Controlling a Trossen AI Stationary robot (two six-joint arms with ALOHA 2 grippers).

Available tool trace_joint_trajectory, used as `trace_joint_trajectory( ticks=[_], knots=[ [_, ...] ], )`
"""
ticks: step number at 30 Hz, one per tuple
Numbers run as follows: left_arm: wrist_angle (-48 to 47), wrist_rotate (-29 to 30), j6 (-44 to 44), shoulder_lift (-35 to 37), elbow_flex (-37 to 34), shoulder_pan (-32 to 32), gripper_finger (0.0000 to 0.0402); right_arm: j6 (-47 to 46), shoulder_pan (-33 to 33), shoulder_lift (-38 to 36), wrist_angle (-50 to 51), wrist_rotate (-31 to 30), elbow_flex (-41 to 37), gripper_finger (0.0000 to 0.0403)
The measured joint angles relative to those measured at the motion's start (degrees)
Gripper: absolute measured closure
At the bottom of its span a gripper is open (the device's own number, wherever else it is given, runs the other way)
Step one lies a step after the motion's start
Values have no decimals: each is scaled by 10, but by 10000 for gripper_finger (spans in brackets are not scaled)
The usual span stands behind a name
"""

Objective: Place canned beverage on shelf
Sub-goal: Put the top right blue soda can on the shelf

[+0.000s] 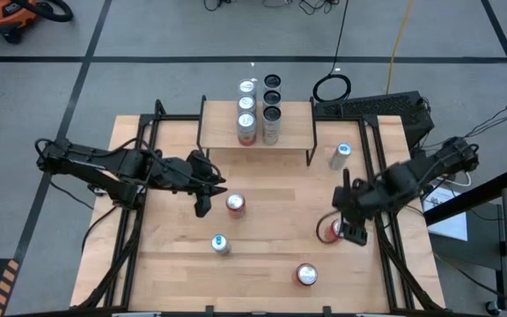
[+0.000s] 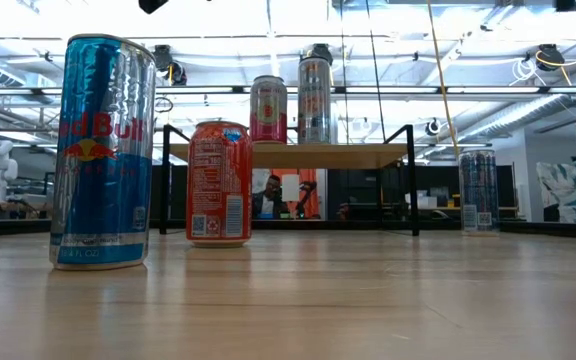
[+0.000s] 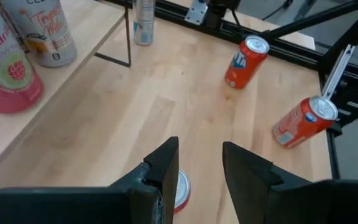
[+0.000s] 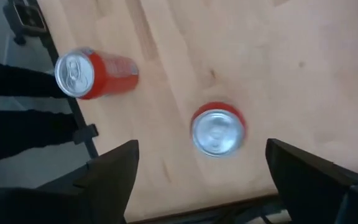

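Cans stand scattered across the wooden table point(image 1: 271, 211), and we see the shelf point(image 1: 293, 134) at the upper centre of the high view, already carrying a cluster of cans: a pink can point(image 1: 246, 130) and a darker can point(image 1: 271, 128) in front, with more behind them. In the low view the shelf point(image 2: 348, 155) sits mid-frame with two cans on top.

Our right gripper point(image 1: 349, 224) hangs at the right of the high view, its fingers spread wide and holding nothing; in its wrist view a red can point(image 4: 217, 129) stands upright between and beyond the two fingers point(image 4: 114, 171), untouched. Another red can point(image 4: 95, 73) shows at the upper left of that view.

Our left gripper point(image 1: 202, 198) hovers left of centre, just beside a red can point(image 1: 235, 204). Its fingers point(image 3: 163, 171) stand slightly parted, grasping nothing, with that can's top point(image 3: 180, 190) visible below them.

A blue can point(image 1: 220, 245) stands lower centre, and a silver-blue can point(image 1: 341, 156) just right of the shelf.
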State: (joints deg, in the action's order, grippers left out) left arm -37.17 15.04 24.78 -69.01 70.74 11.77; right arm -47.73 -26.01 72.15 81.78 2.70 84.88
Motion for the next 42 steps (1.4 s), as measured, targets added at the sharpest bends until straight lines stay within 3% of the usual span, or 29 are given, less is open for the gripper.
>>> trace_joint_trajectory(
  ticks=[10, 18, 24, 27, 32, 38, 42],
  knots=[
    [8, -13, -11, 0, 0, -1, 277, 19, -57, -37, -197, 4, -198, 67],
    [8, -17, 1, 0, 0, -1, 277, -64, -50, -56, -208, -44, -213, 35],
    [7, -15, 3, 0, 0, -2, 277, -205, 6, -66, -121, -14, -213, 36],
    [7, -15, 3, 0, 0, -2, 277, -211, 33, -76, -112, -15, -213, 37],
    [7, -15, 4, 0, 0, -2, 277, -230, 81, -93, -96, -68, -213, 38],
    [7, -15, 25, 0, 0, -2, 277, -207, 147, -115, -92, -74, -212, 38],
    [7, -15, 46, 0, 0, -1, 277, -244, 217, -134, -156, -77, -206, 37]
  ],
)
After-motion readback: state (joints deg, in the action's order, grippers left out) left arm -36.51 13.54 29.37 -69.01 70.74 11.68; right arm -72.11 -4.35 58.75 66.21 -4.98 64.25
